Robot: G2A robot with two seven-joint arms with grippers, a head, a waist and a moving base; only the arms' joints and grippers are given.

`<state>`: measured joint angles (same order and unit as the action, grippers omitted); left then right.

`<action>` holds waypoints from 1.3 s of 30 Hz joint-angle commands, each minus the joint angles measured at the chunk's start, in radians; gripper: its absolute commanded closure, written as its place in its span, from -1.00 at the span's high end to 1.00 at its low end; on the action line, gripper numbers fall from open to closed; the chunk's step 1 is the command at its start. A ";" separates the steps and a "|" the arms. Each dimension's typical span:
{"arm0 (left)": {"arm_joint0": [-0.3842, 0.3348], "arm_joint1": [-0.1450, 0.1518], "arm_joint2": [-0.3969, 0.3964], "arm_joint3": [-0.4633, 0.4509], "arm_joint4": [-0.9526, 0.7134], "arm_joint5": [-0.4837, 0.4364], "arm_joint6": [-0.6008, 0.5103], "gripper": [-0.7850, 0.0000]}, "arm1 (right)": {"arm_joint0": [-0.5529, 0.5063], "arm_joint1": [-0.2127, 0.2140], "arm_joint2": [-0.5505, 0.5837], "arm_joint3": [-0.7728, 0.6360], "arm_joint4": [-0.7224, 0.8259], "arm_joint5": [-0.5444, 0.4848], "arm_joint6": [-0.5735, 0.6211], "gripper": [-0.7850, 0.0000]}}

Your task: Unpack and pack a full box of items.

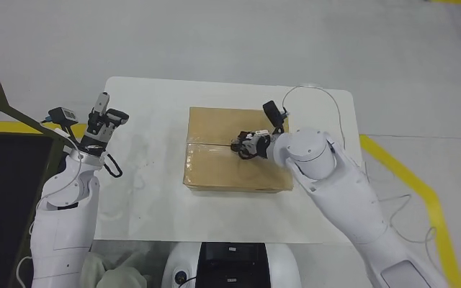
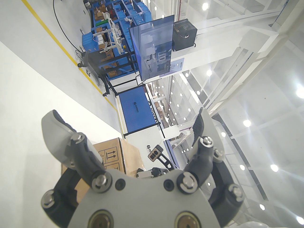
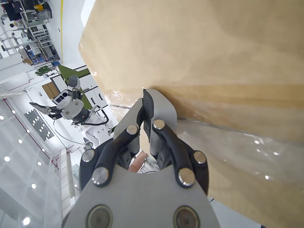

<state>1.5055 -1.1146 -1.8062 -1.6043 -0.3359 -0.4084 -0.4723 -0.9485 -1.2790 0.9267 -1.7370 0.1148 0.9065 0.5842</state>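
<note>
White table (image 1: 144, 209) on a pale grey floor marked with yellow line (image 1: 403, 169); on it stands 1 cardboard box (image 1: 216, 162), at about the middle of the tabletop, its flaps closed and lying flat. 1 strip of clear tape (image 3: 225, 143) runs along the seam across the top of the box. On 1 side wall of the box, seen from the left wrist, sits a small printed panel (image 2: 110, 154) with 2 arrows side by side; the other marks beside them are too small to read.

2 arms are at the table. The right gripper (image 1: 241, 142) lies over the top of the box, its 2 fingers pressed together with nothing visible between them, their tips down at the taped seam. The left gripper (image 1: 108, 108) is held above the table's left edge, well apart from the box, its 2 fingers spread wide and holding nothing.
</note>
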 commanded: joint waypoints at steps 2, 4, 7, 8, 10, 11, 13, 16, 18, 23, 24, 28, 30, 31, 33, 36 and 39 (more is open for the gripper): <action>0.000 0.000 0.000 0.000 0.000 0.000 0.000 1.00 | -0.030 0.012 0.024 -0.026 -0.020 0.014 0.006 -1.00; 0.000 0.000 0.000 0.000 0.000 0.000 0.000 1.00 | -0.046 0.019 0.034 -0.044 -0.032 0.021 0.010 -1.00; 0.000 0.000 0.000 0.000 0.000 0.000 0.000 1.00 | -0.076 0.029 0.055 -0.073 -0.046 0.025 0.006 -1.00; 0.000 0.000 0.000 0.000 0.000 0.000 0.000 1.00 | -0.088 0.032 0.064 -0.083 -0.052 0.026 0.001 -1.00; 0.000 0.000 0.000 0.000 0.000 0.000 0.000 1.00 | -0.115 0.039 0.083 -0.109 -0.063 0.031 -0.012 -1.00; 0.000 0.000 0.000 0.000 0.000 0.000 0.000 1.00 | -0.129 0.043 0.094 -0.122 -0.070 0.033 -0.019 -1.00; 0.000 0.000 0.000 0.000 0.000 0.000 0.000 1.00 | -0.160 0.050 0.119 -0.151 -0.084 0.039 -0.039 -1.00; 0.000 0.000 0.000 0.000 0.000 0.000 0.000 1.00 | -0.196 0.058 0.136 -0.190 -0.101 0.021 -0.050 -1.00; 0.000 0.000 0.000 0.000 0.000 0.000 0.000 1.00 | -0.195 0.061 0.122 -0.198 -0.126 0.001 -0.046 -1.00; 0.000 0.000 0.000 0.000 0.000 0.000 0.000 1.00 | -0.162 0.056 0.080 -0.179 -0.146 -0.040 -0.050 -1.00; 0.000 0.000 0.000 0.000 0.000 0.000 0.000 1.00 | -0.153 0.054 0.069 -0.174 -0.149 -0.045 -0.053 -1.00; 0.000 0.000 0.000 0.000 0.000 0.000 0.000 1.00 | -0.117 0.043 0.025 -0.142 -0.145 -0.064 -0.062 -1.00; 0.000 0.000 0.000 0.000 0.000 0.000 0.000 1.00 | -0.099 0.037 0.005 -0.123 -0.142 -0.067 -0.067 -1.00; 0.000 0.000 0.000 0.000 0.000 0.000 0.000 1.00 | -0.091 0.034 -0.004 -0.114 -0.140 -0.069 -0.067 -1.00; 0.000 0.000 0.000 0.000 0.000 0.000 0.000 1.00 | -0.075 0.028 -0.022 -0.101 -0.135 -0.075 -0.069 -1.00; 0.000 0.000 0.000 0.000 0.000 0.000 0.000 1.00 | -0.054 0.020 -0.047 -0.090 -0.131 -0.082 -0.070 -1.00; 0.000 0.000 0.000 0.000 0.000 0.000 0.000 1.00 | -0.030 0.011 -0.076 -0.073 -0.126 -0.099 -0.066 -1.00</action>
<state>1.5055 -1.1146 -1.8062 -1.6043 -0.3359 -0.4084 -0.4723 -0.9870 -1.2656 0.8595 -1.8162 -0.0125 0.8128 0.5168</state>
